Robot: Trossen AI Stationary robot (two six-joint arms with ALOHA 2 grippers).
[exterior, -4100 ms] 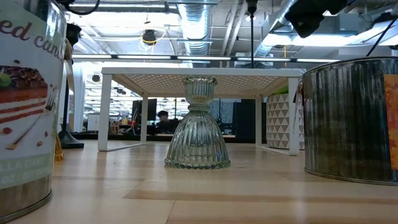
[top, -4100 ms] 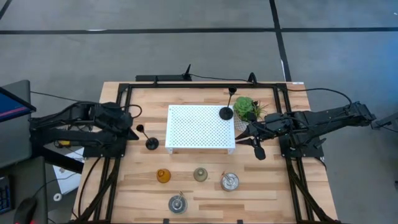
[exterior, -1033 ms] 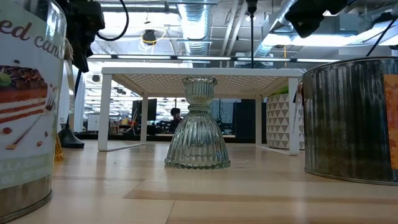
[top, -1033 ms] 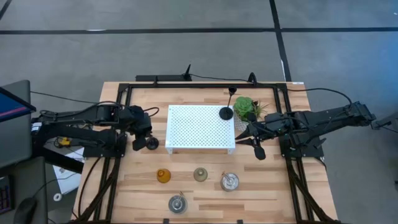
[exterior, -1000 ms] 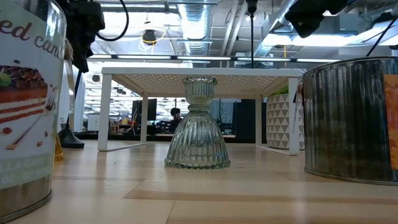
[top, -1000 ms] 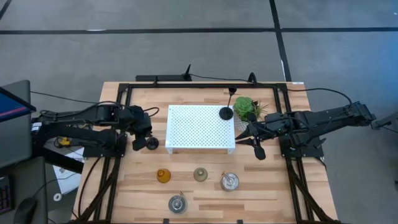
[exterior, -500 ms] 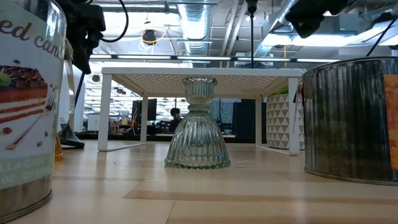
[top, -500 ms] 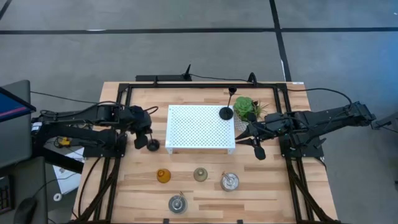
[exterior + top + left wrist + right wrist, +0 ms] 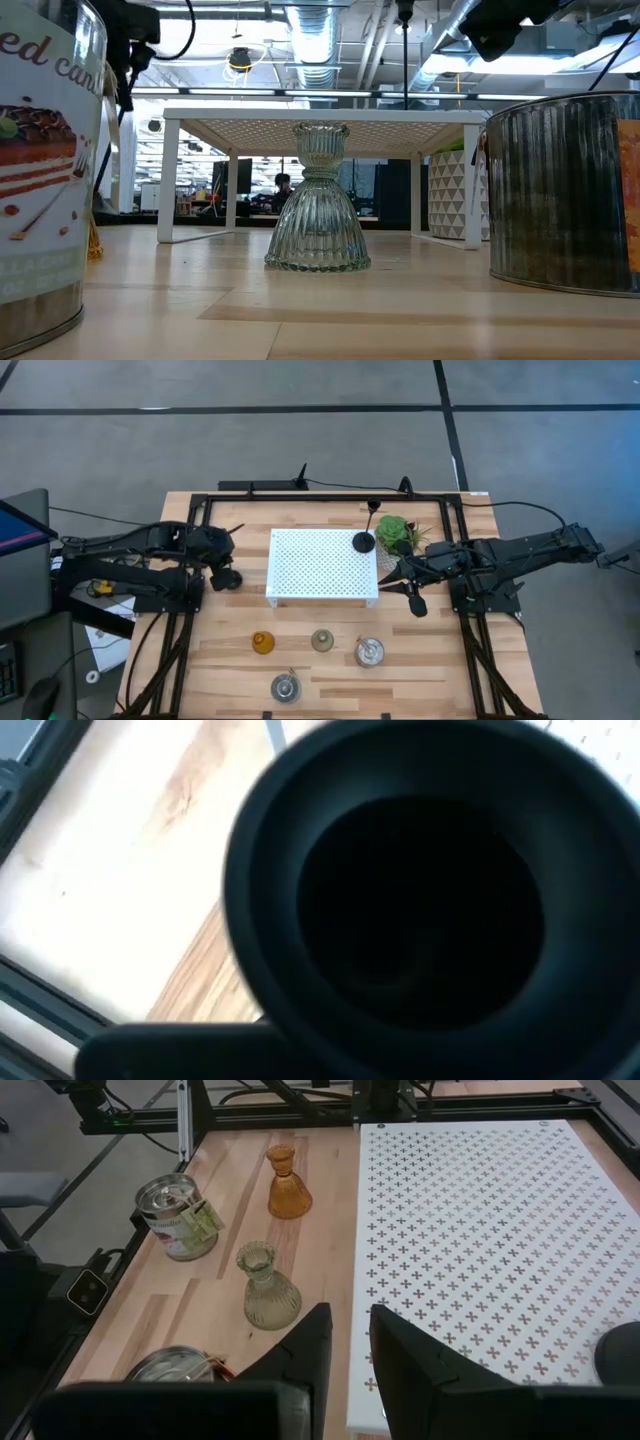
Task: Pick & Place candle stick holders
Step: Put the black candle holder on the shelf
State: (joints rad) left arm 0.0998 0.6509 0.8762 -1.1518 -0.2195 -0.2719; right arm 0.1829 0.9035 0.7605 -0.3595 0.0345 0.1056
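Grey concrete floor [image 9: 300, 440], dark seams; ceiling ducts [image 9: 320, 30], strip lights overhead.

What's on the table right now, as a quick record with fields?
Left gripper: left of the white tray, holding a black holder
Right gripper: open, waiting by the tray's right edge
On tray: second black holder
Front of table: amber holder, grey-green holder, silver cups
Beside tray: potted plant
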